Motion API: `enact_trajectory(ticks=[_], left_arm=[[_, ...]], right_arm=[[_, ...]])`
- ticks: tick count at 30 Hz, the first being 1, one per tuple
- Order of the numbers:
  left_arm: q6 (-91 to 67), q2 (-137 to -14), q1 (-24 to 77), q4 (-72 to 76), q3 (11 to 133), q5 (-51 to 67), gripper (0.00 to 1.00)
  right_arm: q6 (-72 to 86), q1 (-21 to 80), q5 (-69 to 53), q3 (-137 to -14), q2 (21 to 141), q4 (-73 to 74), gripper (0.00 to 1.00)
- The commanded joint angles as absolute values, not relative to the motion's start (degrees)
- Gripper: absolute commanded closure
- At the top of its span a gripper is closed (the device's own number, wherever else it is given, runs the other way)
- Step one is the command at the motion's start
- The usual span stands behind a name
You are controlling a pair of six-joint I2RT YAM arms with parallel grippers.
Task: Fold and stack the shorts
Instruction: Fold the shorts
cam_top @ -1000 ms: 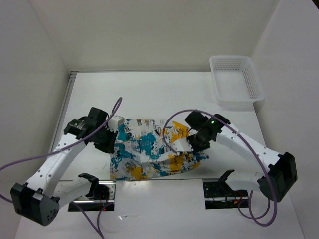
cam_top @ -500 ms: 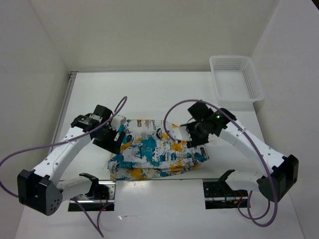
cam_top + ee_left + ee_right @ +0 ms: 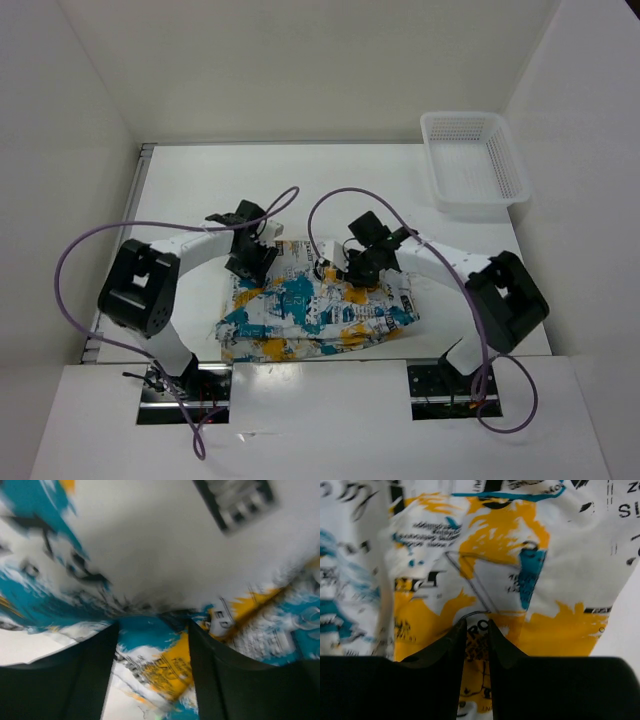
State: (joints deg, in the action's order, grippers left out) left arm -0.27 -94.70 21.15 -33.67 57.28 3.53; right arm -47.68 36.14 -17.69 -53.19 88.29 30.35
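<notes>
The shorts (image 3: pixel 320 305), white with teal, yellow-orange and black print, lie in a rough rectangle near the front middle of the table. My left gripper (image 3: pixel 252 262) is low over their back left corner. In the left wrist view its fingers (image 3: pixel 85 675) stand wide apart, with printed fabric (image 3: pixel 160 650) between them and a white fold close above. My right gripper (image 3: pixel 358 272) is on the back right part of the shorts. Its fingers (image 3: pixel 445 655) are nearly together on the yellow print (image 3: pixel 485 580), and creases run to the tips.
A white plastic mesh basket (image 3: pixel 473 160) stands at the back right corner. The table's left edge strip (image 3: pixel 135 200) runs along the left wall. Purple cables loop above both arms.
Both grippers have moved inward and towards the back over the shorts. The right side of the shorts, lifted a second ago, now lies flat.
</notes>
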Motion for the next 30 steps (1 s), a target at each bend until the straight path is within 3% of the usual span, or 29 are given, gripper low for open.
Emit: enact_trajectory(ticks=[1,6,12,18,22,25,30], left_arm=[[0.0,-104.11,21.8,-28.66,60.19,0.01,0.37],[0.0,-111.26,17.41,-25.23,69.77,-0.96,0.37],[0.0,-123.2,12.4,-25.83,88.12,-3.33,0.37],[0.0,-122.98,10.11,-28.82,101.33,-3.34,0.3],[0.0,-115.51,8.62,-33.39,100.64,0.42,0.25],[0.0,-107.77,7.48,-37.26,91.88,1.49,0.26],[0.0,-100.63,4.84,-38.41,74.64,4.47,0.3]], right_arm=[[-38.17,36.65,-16.62,-54.04,92.27,20.49,0.72],[-29.73,31.39,-6.35,-58.44,100.45,9.52,0.74],[-24.52,25.06,-0.36,-75.03,113.19,1.32,0.74],[-26.54,25.05,-1.48,-95.69,122.26,7.28,0.55],[-23.3,25.05,-5.44,-100.46,119.11,13.53,0.38],[-18.47,25.05,-5.45,-97.14,111.91,18.62,0.27],[-13.63,19.45,-10.8,-85.37,100.12,26.8,0.24]])
